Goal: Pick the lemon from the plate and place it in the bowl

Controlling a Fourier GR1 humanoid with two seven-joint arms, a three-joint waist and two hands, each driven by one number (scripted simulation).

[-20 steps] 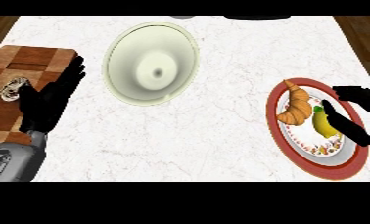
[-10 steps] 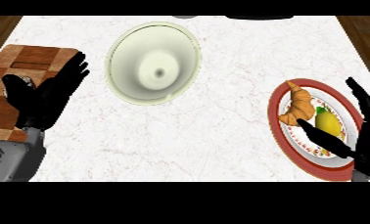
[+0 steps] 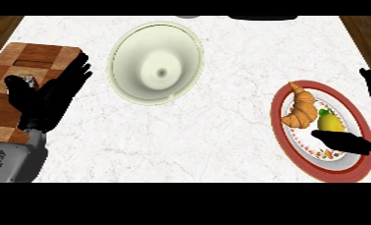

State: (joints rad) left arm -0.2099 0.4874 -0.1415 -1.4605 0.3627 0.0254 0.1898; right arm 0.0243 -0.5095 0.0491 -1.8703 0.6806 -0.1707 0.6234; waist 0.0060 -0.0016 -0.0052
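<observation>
On the red-rimmed plate (image 3: 277, 121) at the right side of the desk (image 3: 217, 140), the lemon (image 3: 330, 121) lies toward the plate's middle. It is just right of a croissant (image 3: 301, 108) and seems to touch it, though the contact is hard to make out. The right hand (image 3: 340, 141) comes in from the right edge over the plate. Its thumb stretches leftward just below the lemon, close to it but not closed on it. One of its fingers (image 3: 366, 79) shows as a dark tip well above at the view's edge, so the fingers stand wide apart and hold nothing; most of the hand is cut off by the edge.

The pale bowl (image 3: 157, 63) sits well to the left of the plate, near the desk's far side, with nothing in it.

At the left, the left hand (image 3: 51, 96) rests above its grey forearm, fingers straight and spread, pointing up over a wooden cutting board (image 3: 33, 57). A small grey object (image 3: 27, 79) lies on the board beside the hand.
</observation>
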